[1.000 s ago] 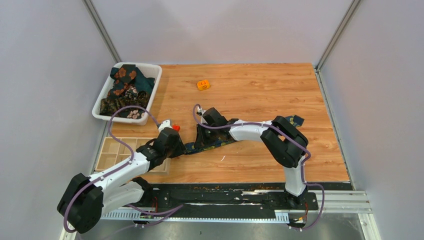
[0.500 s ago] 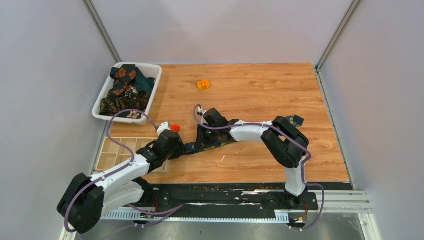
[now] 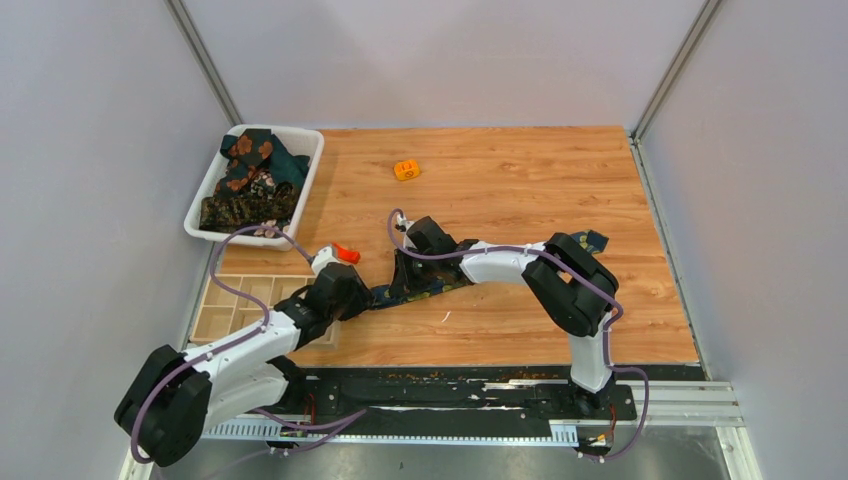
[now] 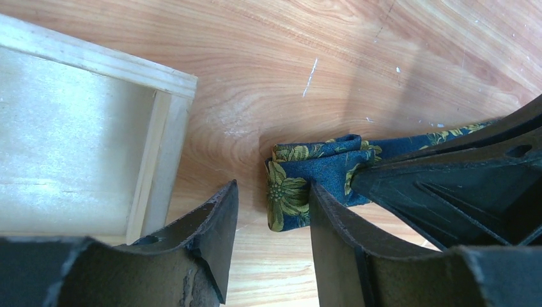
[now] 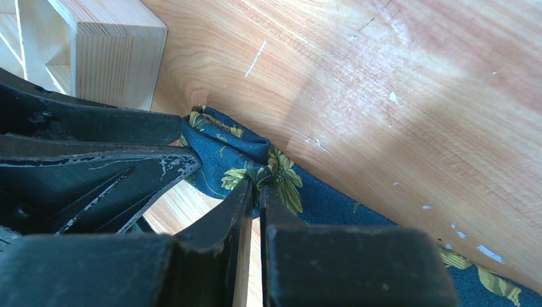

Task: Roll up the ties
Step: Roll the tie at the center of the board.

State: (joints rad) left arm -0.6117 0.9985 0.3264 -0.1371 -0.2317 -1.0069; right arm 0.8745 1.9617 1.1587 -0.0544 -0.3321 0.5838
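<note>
Presently the folded end of the navy tie (image 4: 319,163), pinched tight in the right tool (image 5: 255,188), is flanked by the parted, empty left tool (image 4: 271,192), its length running rightward.

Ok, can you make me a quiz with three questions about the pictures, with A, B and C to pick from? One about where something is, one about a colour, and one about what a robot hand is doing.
1. Where does the white plastic basket full of ties stand?
A) at the far left corner of the wooden table
B) at the far right corner
C) in the middle

2. What colour are the flowers on the navy fabric tie lying on the table?
A) pink
B) yellow-green
C) white

3. What is the right gripper doing?
A) standing wide open
B) lifted high, holding nothing
C) shut, pinching the navy tie

Answers:
1 A, the top view shows it by the left wall at the far edge.
2 B, both wrist views show yellow-green blooms.
3 C, its fingers are pressed together on the fabric.
</note>
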